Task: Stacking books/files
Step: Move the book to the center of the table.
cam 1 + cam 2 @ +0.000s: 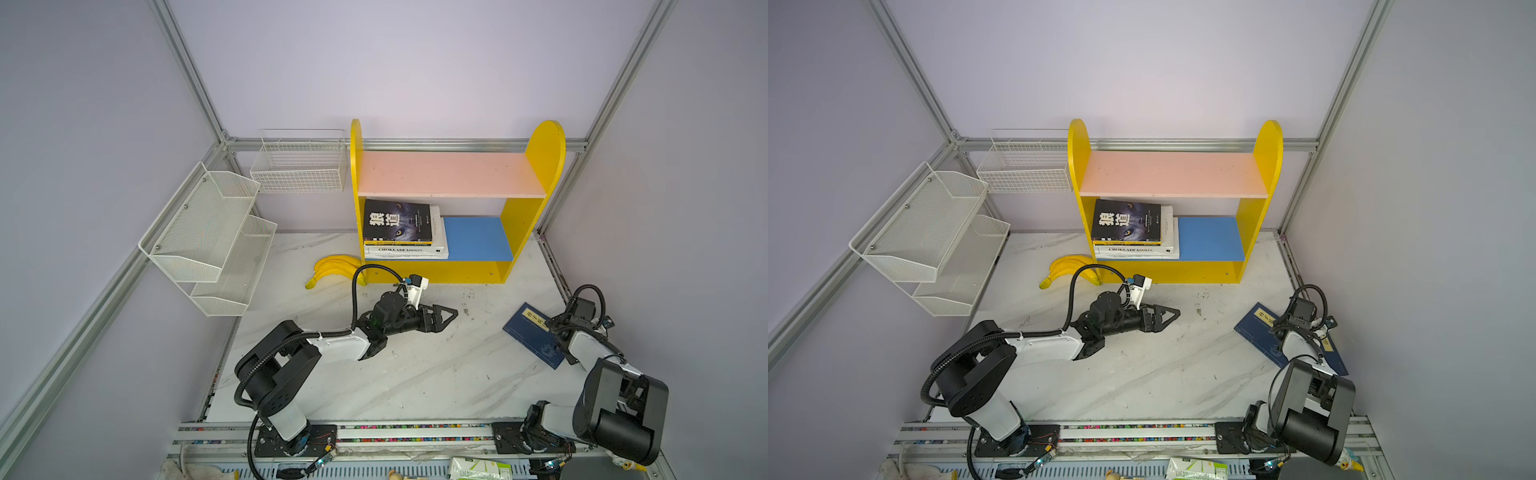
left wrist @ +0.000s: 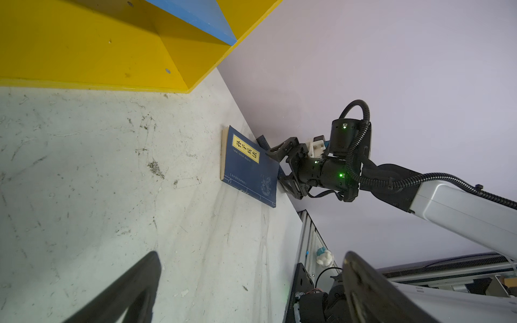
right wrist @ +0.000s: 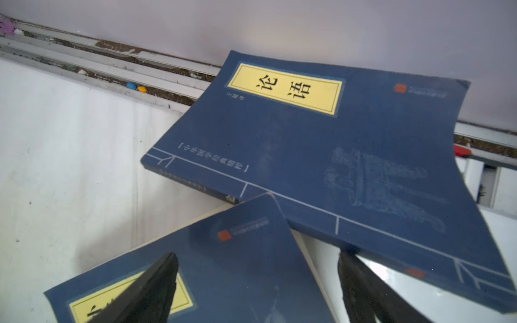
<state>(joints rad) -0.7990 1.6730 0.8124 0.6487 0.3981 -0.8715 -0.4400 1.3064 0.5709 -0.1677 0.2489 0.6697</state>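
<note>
black book (image 1: pixel 397 220): 狼道 | white book (image 1: pixel 405 250) spine: CHOKLADFABRIKEN | navy book (image 3: pixel 335 156) label: 论语 | other navy book (image 2: pixel 251 173) label: 孙子兵法

Two navy books (image 3: pixel 321 167), at least three stacked books (image 1: pixel 397 220), one shelf (image 1: pixel 451 174), one banana bunch (image 1: pixel 334 268) and two wire racks (image 1: pixel 203 232) are showing.

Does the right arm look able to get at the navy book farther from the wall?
Probably yes: the right gripper hangs open close over that navy book, whose cover is bare. The second navy book, by the wall, seems to meet it only at one corner.
</note>
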